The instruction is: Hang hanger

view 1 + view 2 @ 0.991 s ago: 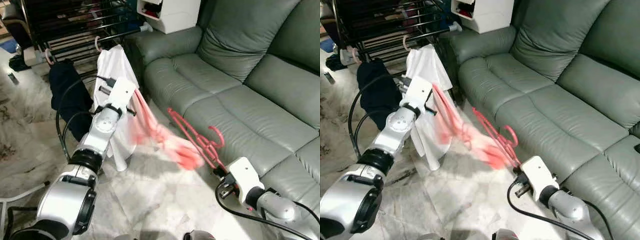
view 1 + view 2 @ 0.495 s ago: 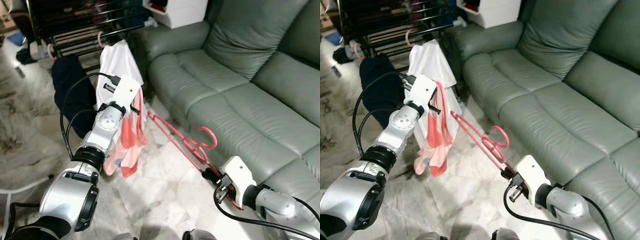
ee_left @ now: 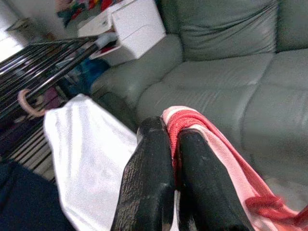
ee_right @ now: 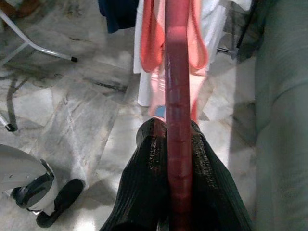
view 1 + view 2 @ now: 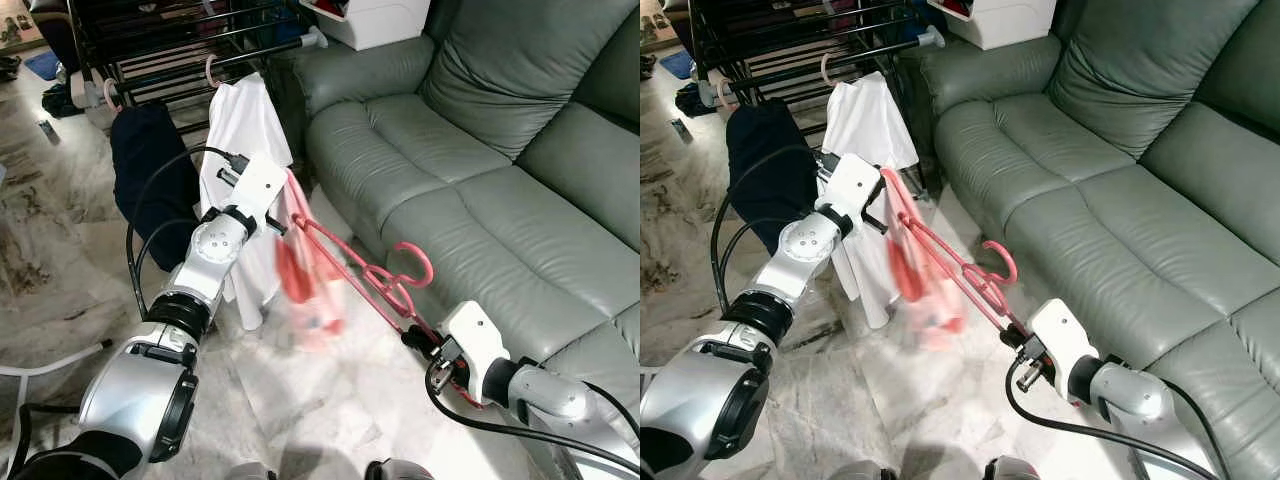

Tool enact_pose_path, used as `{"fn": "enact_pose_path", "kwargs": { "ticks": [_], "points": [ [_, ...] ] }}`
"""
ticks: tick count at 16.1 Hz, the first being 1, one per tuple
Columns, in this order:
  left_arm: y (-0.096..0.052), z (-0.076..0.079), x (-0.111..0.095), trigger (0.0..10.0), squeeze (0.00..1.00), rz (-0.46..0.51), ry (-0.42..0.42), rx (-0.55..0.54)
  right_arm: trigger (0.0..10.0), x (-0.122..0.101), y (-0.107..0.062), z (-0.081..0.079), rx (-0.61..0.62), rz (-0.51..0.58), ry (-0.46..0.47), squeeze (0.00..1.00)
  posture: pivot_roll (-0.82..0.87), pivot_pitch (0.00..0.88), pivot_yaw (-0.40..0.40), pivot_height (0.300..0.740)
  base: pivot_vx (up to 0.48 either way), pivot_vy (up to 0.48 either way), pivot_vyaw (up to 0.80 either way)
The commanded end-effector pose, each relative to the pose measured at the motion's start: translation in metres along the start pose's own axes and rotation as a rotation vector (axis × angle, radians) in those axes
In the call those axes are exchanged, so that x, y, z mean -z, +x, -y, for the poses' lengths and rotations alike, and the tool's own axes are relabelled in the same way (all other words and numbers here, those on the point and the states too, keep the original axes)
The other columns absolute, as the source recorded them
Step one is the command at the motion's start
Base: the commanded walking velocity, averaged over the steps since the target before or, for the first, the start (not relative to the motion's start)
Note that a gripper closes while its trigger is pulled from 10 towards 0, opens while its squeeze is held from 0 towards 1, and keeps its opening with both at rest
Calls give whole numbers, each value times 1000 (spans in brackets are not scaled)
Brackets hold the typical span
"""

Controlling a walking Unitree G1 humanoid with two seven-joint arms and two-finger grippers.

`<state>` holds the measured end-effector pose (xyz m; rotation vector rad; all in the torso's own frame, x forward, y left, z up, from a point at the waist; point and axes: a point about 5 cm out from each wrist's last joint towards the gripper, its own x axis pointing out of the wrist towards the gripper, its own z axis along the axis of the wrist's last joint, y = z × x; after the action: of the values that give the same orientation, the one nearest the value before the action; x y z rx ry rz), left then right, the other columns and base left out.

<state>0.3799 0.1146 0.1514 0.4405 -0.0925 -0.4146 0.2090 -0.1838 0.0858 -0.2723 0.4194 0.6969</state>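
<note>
Green sofa [image 5: 500, 170] fills the 1–3 o'clock side; drying rack [image 5: 170, 45] at 11, w/ a white shirt [image 5: 240, 130] and dark garment [image 5: 150, 170] hung on it. Center: pink hanger [image 5: 375, 280], right gripper [image 5: 412, 340] clamped on its lower end. Left gripper [image 3: 174, 159] pinches the pink cloth [image 5: 305, 280], blurred, just beside the hanger's upper end.

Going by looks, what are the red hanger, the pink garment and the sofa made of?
Hanger: probably moulded plastic, a uniform red with a smooth, slightly glossy bar.
Pink garment: thin soft fabric, draping limply with loop-like straps; motion blur hides the weave.
Sofa: grey-green leather or faux leather, with a soft sheen and fine creases on padded cushions.
</note>
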Motion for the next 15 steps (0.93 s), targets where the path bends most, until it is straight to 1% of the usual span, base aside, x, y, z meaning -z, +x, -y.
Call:
{"fn": "enact_pose_path", "kwargs": {
  "ticks": [1, 2, 3, 4, 5, 6, 8, 12, 15],
  "points": [
    [1, -5, -10, 10000, 0, 51, 7, 4, 10000, -2, 0, 3, 14, 11, 1, 0, -95, 31, 71, 740, 0, 0, 0],
    [1, -5, -11, 10000, 0, 61, 33, 18, 10000, -3, 1, 3, 13, 13, -2, 0, -95, 31, 71, 740, 0, 0, 0],
    [0, -5, -9, 10000, 0, 53, 31, 17, 10000, -3, 1, 3, 11, 15, 0, 0, -95, 31, 71, 740, 0, 0, 0],
    [0, -7, -5, 10000, 0, 22, 44, 1, 10000, -4, 0, 2, -3, 12, -2, 0, -95, 31, 71, 740, 0, 0, 0],
    [0, -9, 0, 10000, 0, -16, 76, -29, 10000, -3, -2, 2, -15, 8, -6, 0, -95, 31, 71, 740, 0, 0, 0],
    [0, -9, 2, 10000, 0, -32, 69, -34, 10000, -3, -3, 3, -12, 2, -15, 0, -95, 31, 71, 740, 0, 0, 0],
    [0, -8, 0, 10000, 0, -19, 61, -12, 10000, -1, -6, 7, 11, -2, -15, 0, -95, 31, 71, 740, 0, 0, 0],
    [1, -7, -2, 10000, 0, -6, 61, -11, 10000, 0, -5, 7, 12, -4, -12, 0, -95, 31, 71, 740, 0, 0, 0],
    [1, -3, -9, 10000, 0, 36, 36, 32, 10000, 3, -3, 9, 27, -8, -2, 0, -101, 34, 73, 740, 0, 0, 0]
  ]
}}
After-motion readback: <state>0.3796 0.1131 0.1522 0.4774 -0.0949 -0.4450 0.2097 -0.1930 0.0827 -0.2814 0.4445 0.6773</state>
